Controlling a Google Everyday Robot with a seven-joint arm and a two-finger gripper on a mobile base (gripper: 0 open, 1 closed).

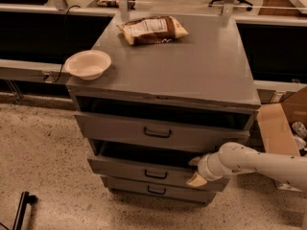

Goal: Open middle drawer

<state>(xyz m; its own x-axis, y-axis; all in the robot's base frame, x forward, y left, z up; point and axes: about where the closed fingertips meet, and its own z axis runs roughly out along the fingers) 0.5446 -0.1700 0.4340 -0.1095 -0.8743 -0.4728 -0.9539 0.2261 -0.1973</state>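
Observation:
The grey cabinet point(192, 66) has three drawers. The middle drawer point(129, 169), with a small black bar handle point(156, 175), stands pulled out a little, with a dark gap above its front. My gripper point(195, 170) is at the right end of that drawer's front, coming in from the right on a white arm point(259, 164). Its fingers stand apart. The upper fingertip point(194, 161) is at the front's top edge and the lower fingertip point(196, 180) is before the face. It holds nothing that I can see.
The top drawer point(120, 128) is also pulled out slightly; the bottom drawer point(124, 186) is in. A white bowl point(88, 63) and a snack bag point(152, 29) lie on the cabinet top. A cardboard box point(283, 128) stands to the right. The floor is speckled.

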